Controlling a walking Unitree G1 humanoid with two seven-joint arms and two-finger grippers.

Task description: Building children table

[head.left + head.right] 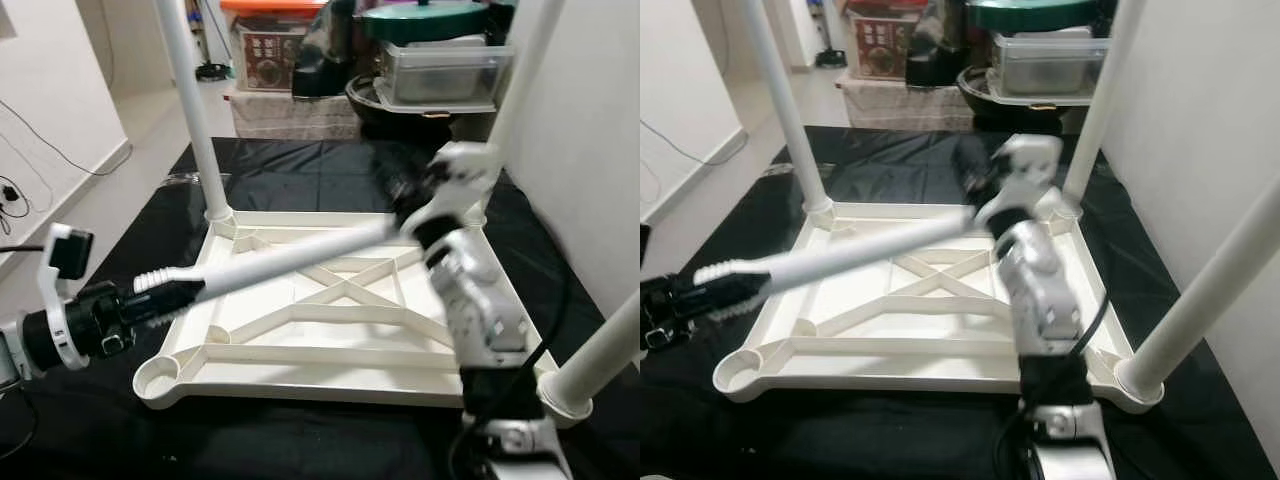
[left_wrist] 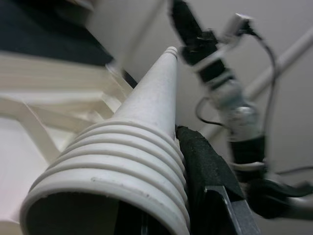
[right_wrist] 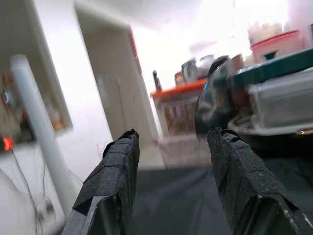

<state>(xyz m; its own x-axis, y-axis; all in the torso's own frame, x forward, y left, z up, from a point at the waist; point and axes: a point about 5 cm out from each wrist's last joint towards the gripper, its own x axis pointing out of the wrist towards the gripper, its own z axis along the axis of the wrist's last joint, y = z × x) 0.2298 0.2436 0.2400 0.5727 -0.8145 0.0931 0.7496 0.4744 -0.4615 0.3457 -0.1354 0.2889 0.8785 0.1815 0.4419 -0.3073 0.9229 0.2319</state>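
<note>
A white children's table top (image 1: 330, 355) lies upside down on a black cloth (image 1: 300, 170). Upright white legs stand in its far left (image 1: 190, 110), far right (image 1: 520, 80) and near right (image 1: 605, 355) corners. The near-left socket (image 1: 158, 378) holds nothing. My left gripper (image 1: 170, 290) is shut on the threaded end of a loose white leg (image 1: 300, 255), which slants across above the table top. The left wrist view shows that leg (image 2: 142, 127) pressed against a black finger (image 2: 205, 161). My right gripper (image 1: 405, 190) is blurred near the leg's far tip. Its fingers (image 3: 117, 176) stand open around nothing.
Clear storage bins with a green lid (image 1: 440, 65) and an orange-lidded box (image 1: 270, 40) are stacked behind the cloth. A white wall runs close on the right. Cables (image 1: 15, 195) trail against a white wall at the left.
</note>
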